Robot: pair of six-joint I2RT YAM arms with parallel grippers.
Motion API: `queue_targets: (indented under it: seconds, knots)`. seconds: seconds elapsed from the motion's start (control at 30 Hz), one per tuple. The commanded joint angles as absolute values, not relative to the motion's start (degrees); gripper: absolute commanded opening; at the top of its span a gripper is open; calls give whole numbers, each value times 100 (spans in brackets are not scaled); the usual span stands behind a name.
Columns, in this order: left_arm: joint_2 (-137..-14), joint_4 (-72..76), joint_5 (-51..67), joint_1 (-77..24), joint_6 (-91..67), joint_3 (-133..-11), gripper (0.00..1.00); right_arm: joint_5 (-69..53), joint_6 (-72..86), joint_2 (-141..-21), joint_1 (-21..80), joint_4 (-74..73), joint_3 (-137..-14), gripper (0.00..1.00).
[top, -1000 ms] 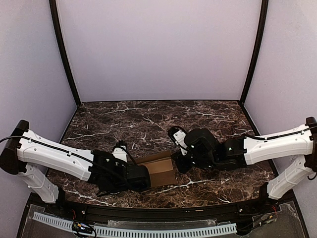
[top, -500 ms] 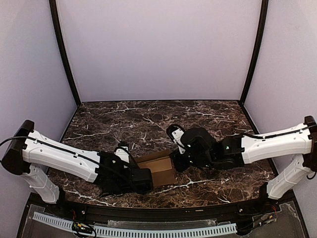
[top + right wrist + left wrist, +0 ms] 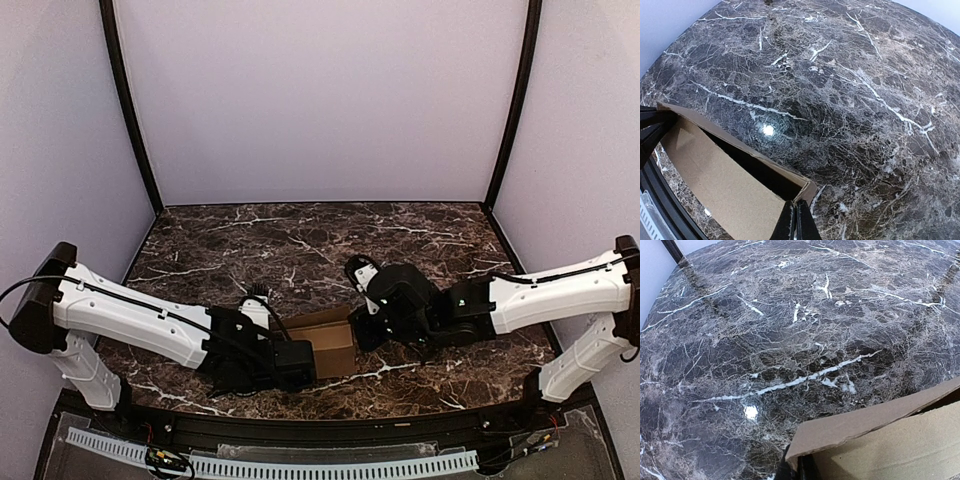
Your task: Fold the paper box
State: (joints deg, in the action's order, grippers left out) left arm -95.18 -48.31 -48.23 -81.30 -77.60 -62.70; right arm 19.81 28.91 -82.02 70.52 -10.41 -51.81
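Near the front edge of the table (image 3: 250, 240), between the two arms, lies the paper box (image 3: 333, 343), a partly formed shell of tan-brown cardboard. From above we make out a pale broad face, a darker strip along its far side and a darker brown front face. Both of its ends are covered by the black wrist housings. In the right wrist view the paper box (image 3: 715, 182) shows a wide inner panel, a raised wall with deep shadow beneath it, and one folded corner, while its near part runs off the bottom of the picture. In the left wrist view the paper box (image 3: 890, 437) fills the lower right corner and is cut off by the edge, so we see just a flap rim and a slanting inner face. Every cardboard surface we can see is plain and unprinted. The right gripper (image 3: 796, 222) has its fingers pressed together on the cardboard at that folded corner, with only a thin seam between them. Only a dark sliver of the left gripper (image 3: 796, 469) shows, clamped on the flap's corner at the opposite end. The left arm (image 3: 130, 315) and right arm (image 3: 550, 290) reach low across the dark brown, white-veined marble from either side. A ceiling light glints off the stone close to the box in both wrist views.
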Motion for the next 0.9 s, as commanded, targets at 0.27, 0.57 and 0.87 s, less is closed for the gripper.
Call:
queue_targets:
  seconds: [0.27, 0.57, 0.87]
  knots:
    - [-10210, -4249, -4454, -8439, -7278, -6605, 1, 1609, 3867, -7694, 7312, -395, -4615, 0]
    - [-10433, -4267, -4559, -8543, -7237, -6704, 1, 1539, 4138, -7333, 7320, -633, -4632, 0]
    - [-10529, -4365, -4642, -8600, -7225, -6835, 1, 1428, 4574, -7313, 7320, -651, -4754, 0]
